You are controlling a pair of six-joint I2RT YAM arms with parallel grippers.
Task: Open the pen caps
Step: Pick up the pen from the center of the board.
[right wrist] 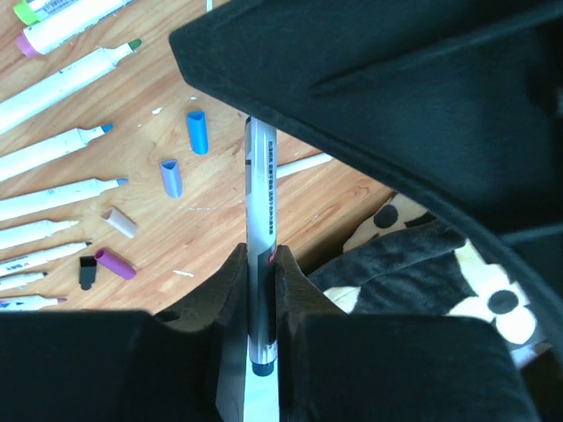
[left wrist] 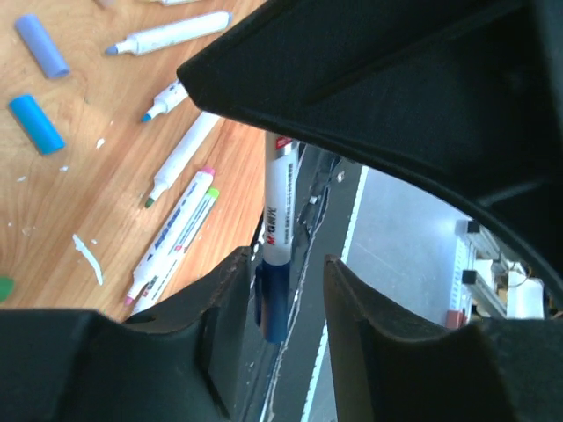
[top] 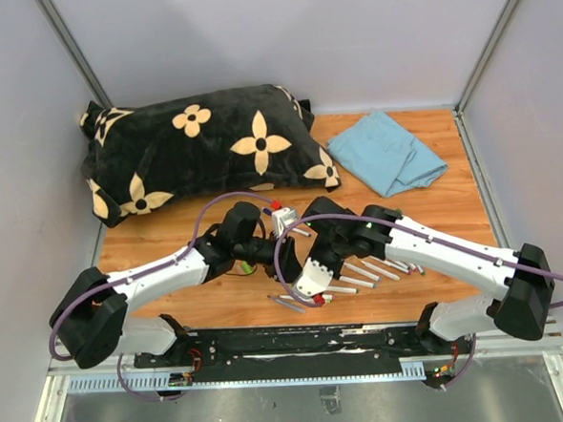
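Note:
In the right wrist view my right gripper (right wrist: 262,251) is shut on the white barrel of a pen (right wrist: 262,189). The pen hangs in the air between the two arms. Its far end carries a dark blue cap (left wrist: 274,303), which sits between the fingers of my left gripper (left wrist: 283,259). Those jaws stand apart: the cap rests against the left finger (left wrist: 230,290), with a gap on its other side. Loose pen caps lie on the wood: blue (right wrist: 197,132), pale blue (right wrist: 171,178), purple (right wrist: 115,263) and black (right wrist: 87,272). Several uncapped pens (right wrist: 62,83) lie beside them.
A black flowered pillow (top: 201,149) fills the back left of the wooden table (top: 434,202). A folded blue cloth (top: 393,152) lies at the back right. A row of pens (top: 371,271) lies under the right arm. The table's near edge and a metal rail (top: 300,363) are just below.

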